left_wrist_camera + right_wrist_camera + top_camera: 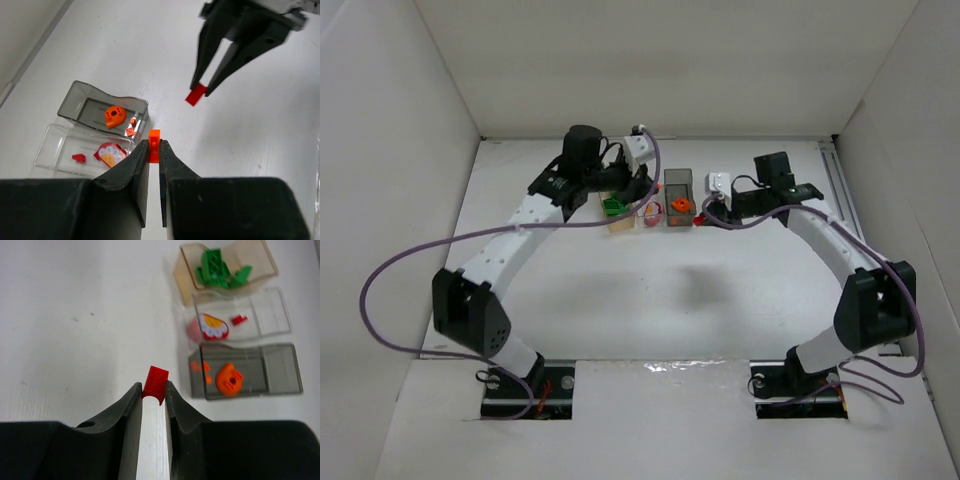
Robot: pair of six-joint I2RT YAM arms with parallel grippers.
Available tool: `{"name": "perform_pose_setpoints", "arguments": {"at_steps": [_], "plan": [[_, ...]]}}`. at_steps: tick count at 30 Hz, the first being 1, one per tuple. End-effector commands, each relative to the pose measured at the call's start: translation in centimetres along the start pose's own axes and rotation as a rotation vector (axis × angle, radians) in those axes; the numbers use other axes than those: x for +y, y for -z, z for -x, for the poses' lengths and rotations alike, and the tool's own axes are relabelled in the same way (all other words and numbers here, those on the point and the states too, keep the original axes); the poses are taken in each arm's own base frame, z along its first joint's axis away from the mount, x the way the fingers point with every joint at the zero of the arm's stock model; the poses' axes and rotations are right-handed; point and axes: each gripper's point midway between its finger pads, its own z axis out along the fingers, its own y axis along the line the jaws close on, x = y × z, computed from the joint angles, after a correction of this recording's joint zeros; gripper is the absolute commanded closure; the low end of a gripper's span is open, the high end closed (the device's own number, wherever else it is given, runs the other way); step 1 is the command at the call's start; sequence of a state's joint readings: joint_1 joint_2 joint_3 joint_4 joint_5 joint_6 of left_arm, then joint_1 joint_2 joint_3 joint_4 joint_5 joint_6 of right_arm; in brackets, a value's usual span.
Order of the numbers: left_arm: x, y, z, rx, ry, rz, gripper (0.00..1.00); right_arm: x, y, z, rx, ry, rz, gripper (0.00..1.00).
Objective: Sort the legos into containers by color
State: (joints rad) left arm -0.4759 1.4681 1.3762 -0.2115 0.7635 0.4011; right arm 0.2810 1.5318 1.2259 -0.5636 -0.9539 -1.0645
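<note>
We see the left gripper point(154, 152) closed to a narrow gap on a small orange brick point(154, 142), which stands upright between its fingertips. In the left wrist view this brick appears just beside the corner of the smoky grey bin point(275, 370). The right gripper point(154, 390) is also nearly closed, and it pinches a red brick point(155, 380) over the white table point(650, 290), a little apart from the bins. The three bins lie side by side in a row. The tan-orange bin point(186, 279) holds the green legos point(215, 267). The clear bin point(270, 315) in the middle holds a small red piece point(239, 319) and a round red piece with a white and yellow face point(210, 327). The grey bin holds the round orange piece point(229, 380) and two tiny orange bits point(205, 372).
</note>
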Motion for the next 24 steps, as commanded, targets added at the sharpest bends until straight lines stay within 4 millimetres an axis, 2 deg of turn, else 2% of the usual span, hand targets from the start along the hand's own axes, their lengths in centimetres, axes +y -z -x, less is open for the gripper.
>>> {"name": "perform_pose_setpoints", "arguments": {"at_steps": [1,2,3,5,6,8,10,14,19,20,21,22,23,24], "plan": [[2.9,-2.8,1.1,-0.017,0.106,0.037,1.00,-1.3,3.2,1.1,0.000,0.003,-0.103,1.00],[3.7,-3.2,2.4,-0.033,0.115,0.041,1.00,-1.3,3.9,1.3,0.002,0.002,-0.118,1.00],[4.3,-5.1,0.4,0.010,0.169,0.014,1.00,-1.2,4.0,0.7,0.009,-0.018,-0.119,1.00],[5.4,-6.5,0.0,0.023,0.223,0.011,1.00,-1.5,5.5,0.7,0.037,-0.014,-0.166,1.00],[6.3,-7.8,-0.5,0.030,0.247,0.009,1.00,-1.4,5.7,0.8,0.044,-0.014,-0.171,1.00],[7.0,-9.0,-0.7,0.025,0.297,0.011,1.00,-1.6,6.4,0.3,0.057,-0.022,-0.194,1.00],[8.3,-10.5,-1.7,0.037,0.317,0.018,1.00,-1.5,6.9,1.1,0.055,-0.023,-0.214,1.00],[10.0,-12.6,-3.7,0.088,0.345,0.033,0.99,-1.7,7.8,1.3,0.053,-0.036,-0.242,1.00],[11.3,-14.5,-5.4,0.113,0.363,0.038,0.93,-2.1,7.9,1.3,0.057,-0.037,-0.253,1.00],[11.6,-14.9,-5.8,0.116,0.366,0.037,0.91,-2.1,7.9,1.3,0.057,-0.037,-0.253,1.00],[11.7,-15.1,-6.0,0.117,0.377,0.037,0.79,-2.6,7.9,1.5,0.054,-0.028,-0.258,1.00],[11.5,-15.3,-6.8,0.135,0.402,0.035,0.72,-3.0,8.1,2.0,0.050,-0.015,-0.266,1.00],[11.7,-15.3,-6.3,0.125,0.395,0.036,0.67,-3.0,7.8,1.5,0.052,-0.035,-0.259,1.00],[11.9,-15.5,-7.0,0.137,0.401,0.050,0.61,-3.4,7.8,1.6,0.051,-0.033,-0.261,1.00]]}}
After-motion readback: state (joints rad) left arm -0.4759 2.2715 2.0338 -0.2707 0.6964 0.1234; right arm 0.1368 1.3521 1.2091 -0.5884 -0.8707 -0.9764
